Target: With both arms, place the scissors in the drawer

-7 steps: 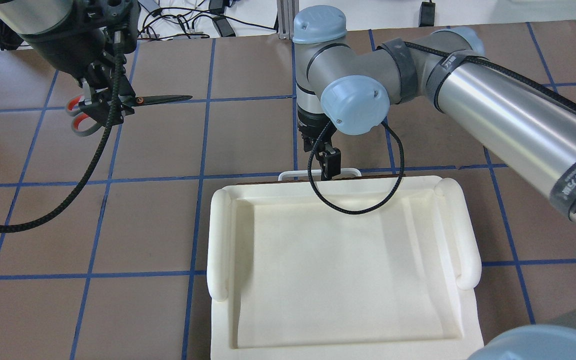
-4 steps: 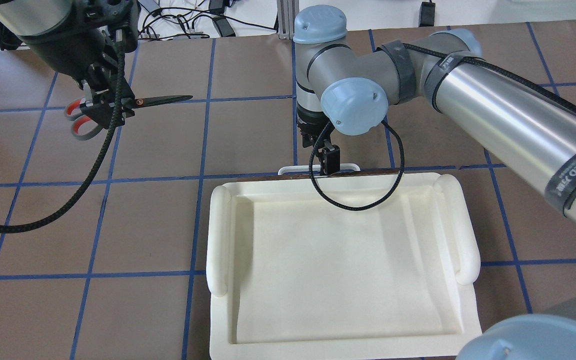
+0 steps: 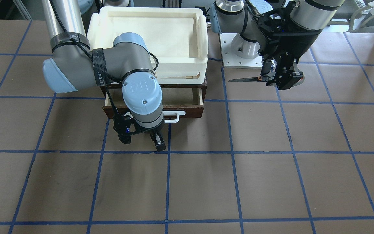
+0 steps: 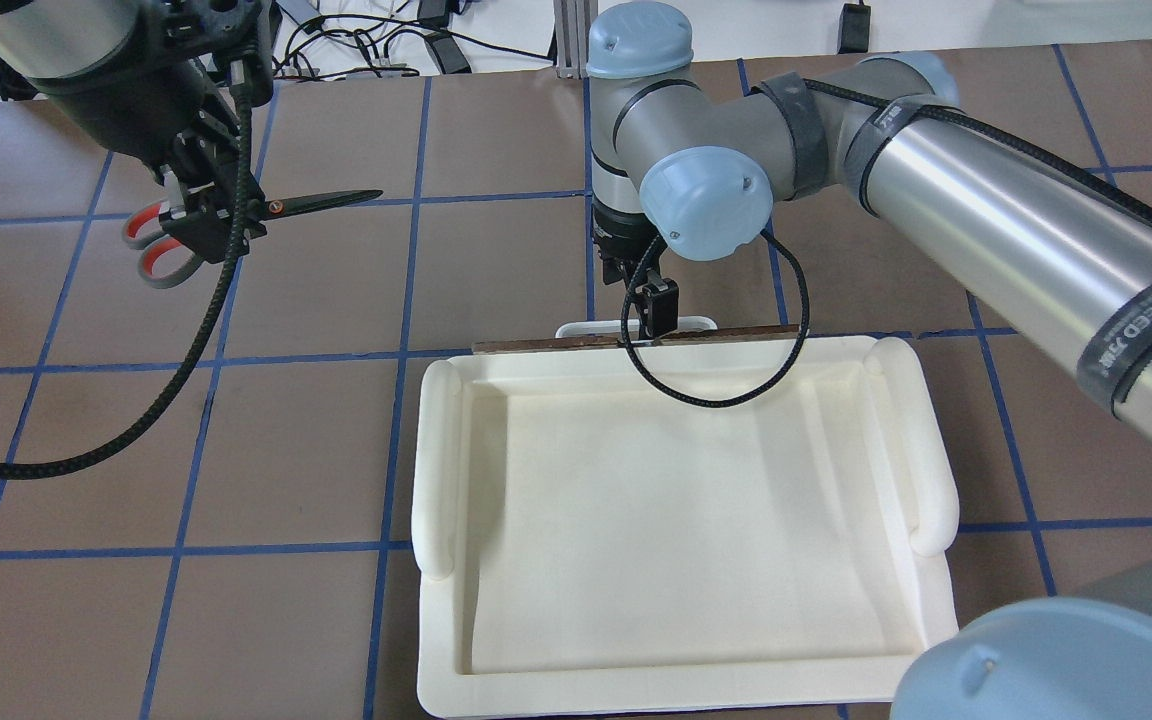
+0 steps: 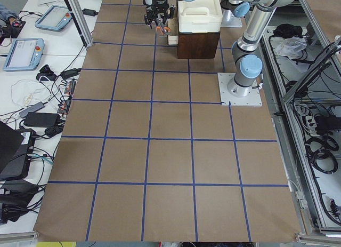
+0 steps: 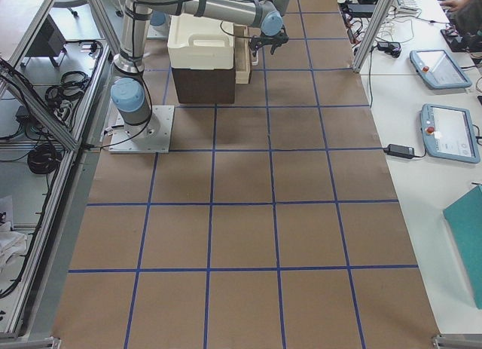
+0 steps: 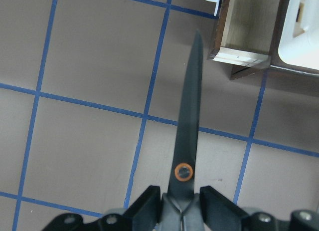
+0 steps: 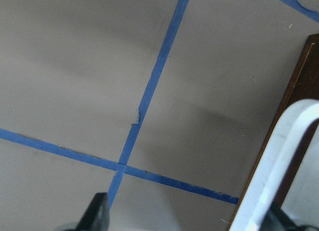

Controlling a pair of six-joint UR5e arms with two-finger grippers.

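My left gripper (image 4: 204, 215) is shut on the scissors (image 4: 321, 201) near the pivot and holds them in the air, left of the drawer. The blades point toward the drawer, and the grey and orange-red handles (image 4: 151, 245) stick out behind. The left wrist view shows the dark blades (image 7: 189, 116) aimed at the drawer's corner (image 7: 244, 51). The dark brown drawer (image 3: 187, 111) is partly pulled out, showing its pale inside (image 3: 180, 96). My right gripper (image 3: 156, 143) is open at the white bar handle (image 8: 279, 161), with one finger (image 8: 98, 213) well apart from it.
A white foam-like tray (image 4: 676, 520) lies on top of the cabinet that holds the drawer, and hides most of the drawer in the overhead view. The brown table has blue tape lines. Cables trail from both wrists.
The drawer front and handle have slid outward, away from the robot, along with my right gripper. My left gripper still holds the scissors and has barely shifted.
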